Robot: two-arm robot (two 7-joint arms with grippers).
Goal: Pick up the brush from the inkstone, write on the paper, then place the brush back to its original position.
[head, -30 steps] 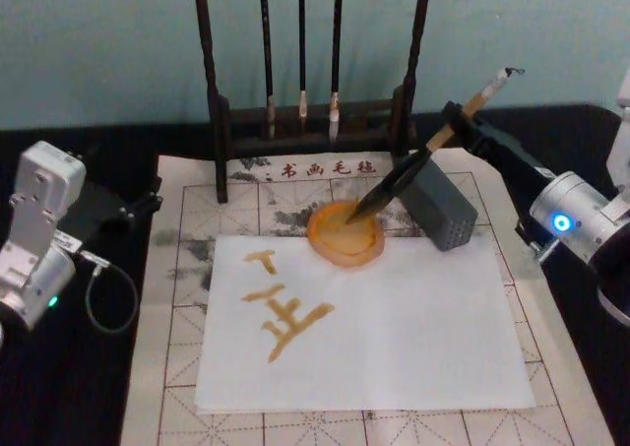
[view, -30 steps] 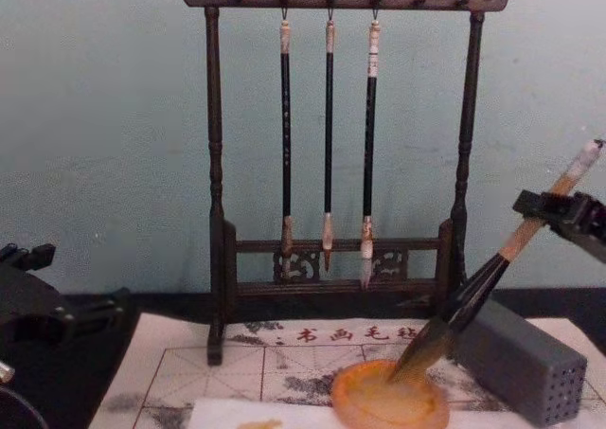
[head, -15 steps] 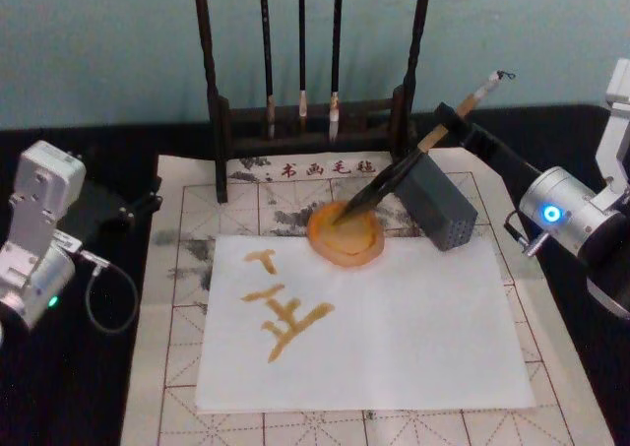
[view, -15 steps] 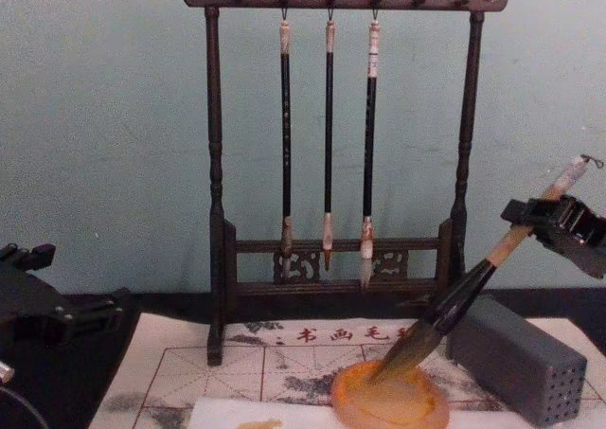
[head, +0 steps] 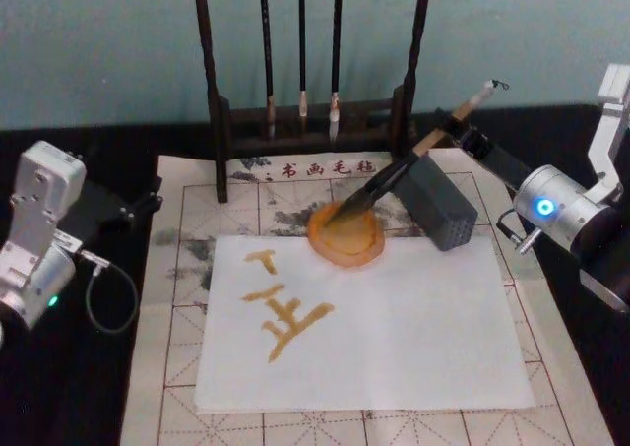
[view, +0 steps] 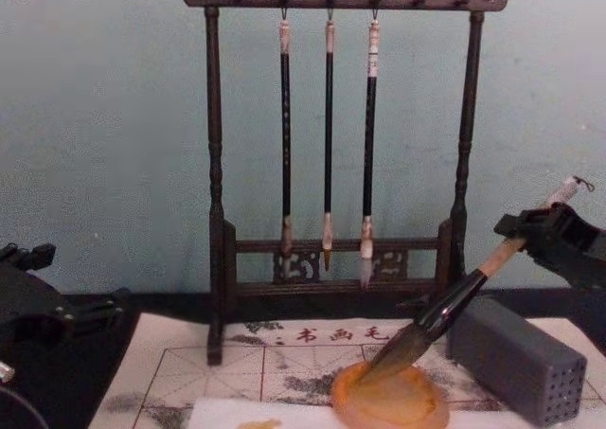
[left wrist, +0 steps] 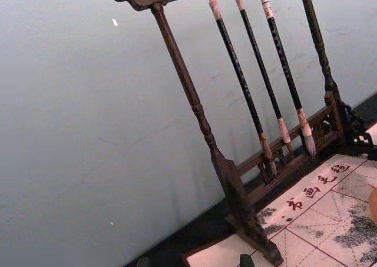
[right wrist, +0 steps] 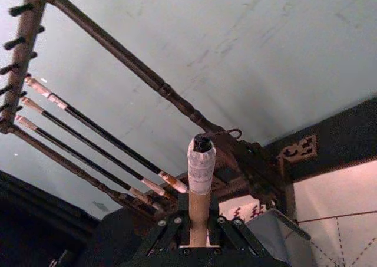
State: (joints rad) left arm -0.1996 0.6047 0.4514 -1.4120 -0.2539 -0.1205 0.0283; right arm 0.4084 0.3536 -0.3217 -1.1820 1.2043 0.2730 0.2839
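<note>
Gridded mat (head: 177, 269) carries grey block (head: 440, 208) just beside inkstone (head: 345, 239) and brush (head: 389, 182).

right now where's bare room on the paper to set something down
Bare: the white paper sheet right of the amber strokes. Crowded at its far edge: round orange inkstone, thick tan-handled brush in the right gripper, grey holed block. Left gripper parked left.

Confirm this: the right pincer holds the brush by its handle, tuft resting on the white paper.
Not on the paper: the head view shows the brush with its tuft resting in the inkstone. The right pincer does hold its handle.
</note>
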